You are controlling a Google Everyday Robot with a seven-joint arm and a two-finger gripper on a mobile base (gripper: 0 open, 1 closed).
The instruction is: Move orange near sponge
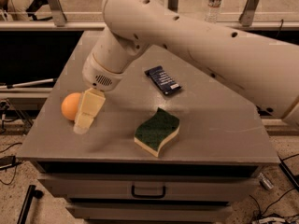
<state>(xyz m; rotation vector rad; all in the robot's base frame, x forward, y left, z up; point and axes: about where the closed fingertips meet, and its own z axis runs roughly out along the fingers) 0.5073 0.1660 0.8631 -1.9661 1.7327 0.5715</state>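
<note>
The orange (70, 106) rests on the grey cabinet top (215, 125) at the left. My gripper (83, 124) hangs from the big white arm and reaches down right beside the orange, its cream finger covering the fruit's right side. The sponge (157, 130), wavy with a dark green top and pale yellow base, lies near the front middle, a hand's width to the right of the gripper.
A dark blue rectangular packet (162, 80) lies behind the sponge toward the middle of the top. A drawer handle (148, 191) shows below the front edge. A water bottle (214, 3) stands on the ledge behind. Cables lie on the floor at both sides.
</note>
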